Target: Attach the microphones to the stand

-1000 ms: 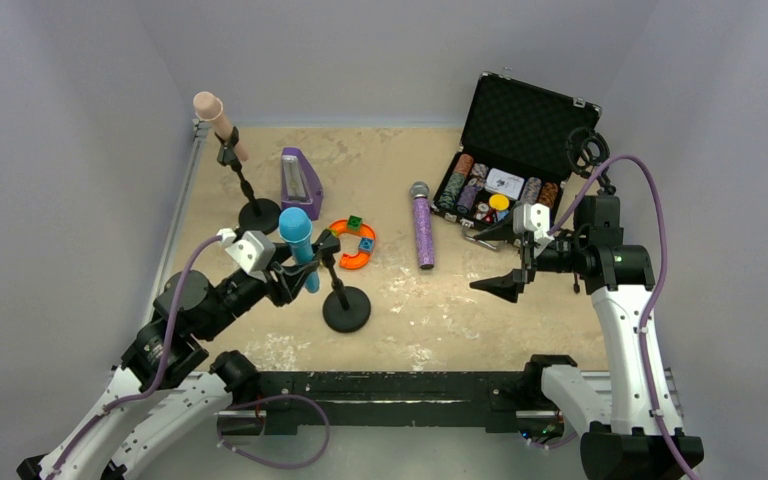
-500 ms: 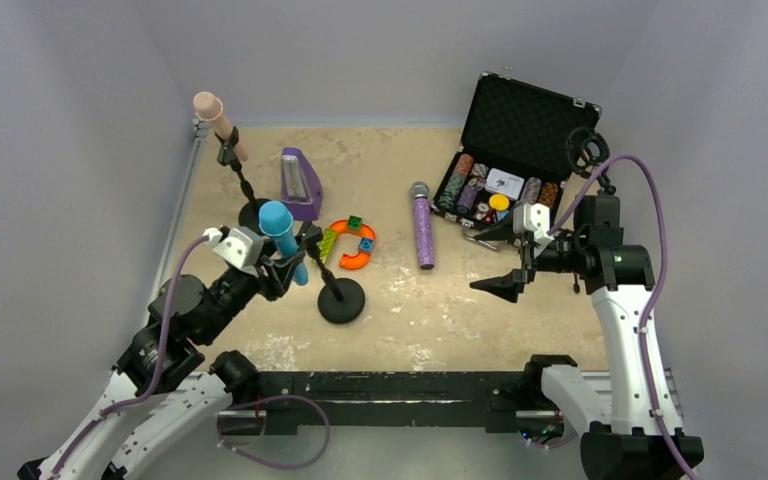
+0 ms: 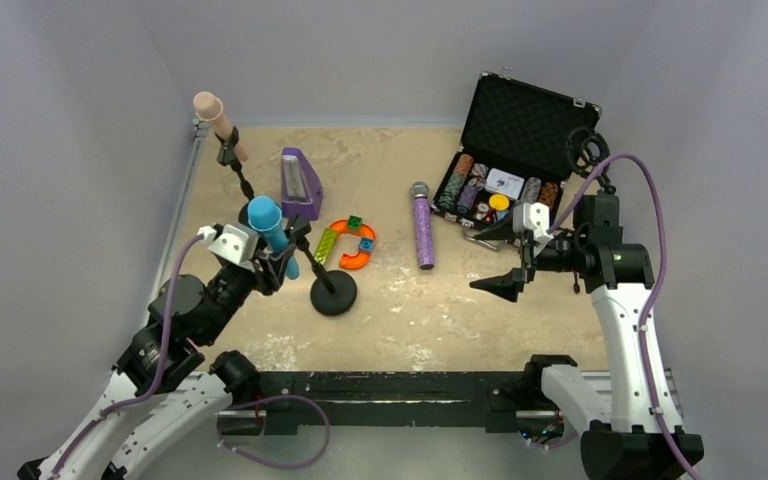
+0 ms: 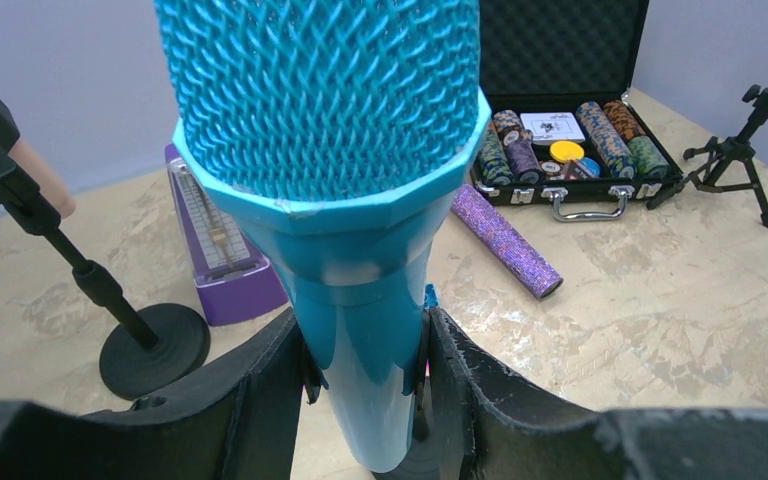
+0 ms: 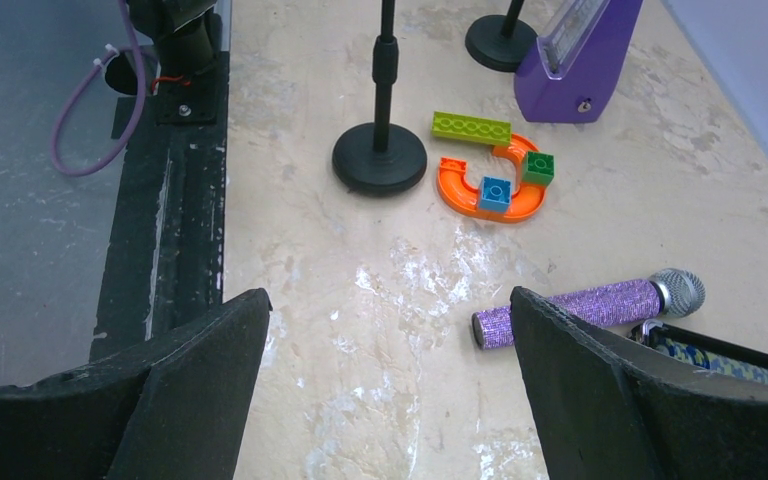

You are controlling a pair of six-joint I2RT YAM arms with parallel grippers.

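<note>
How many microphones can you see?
3. The pink-beige microphone sits on the back-left stand, the blue microphone is in the left end effector, the glittery purple microphone lies on the table.

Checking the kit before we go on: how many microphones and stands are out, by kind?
Microphones: 3 (pink microphone, blue microphone, purple microphone)
Round-base stands: 2 (near round-base stand, far round-base stand)
Tripod stand: 1
Total: 6
</note>
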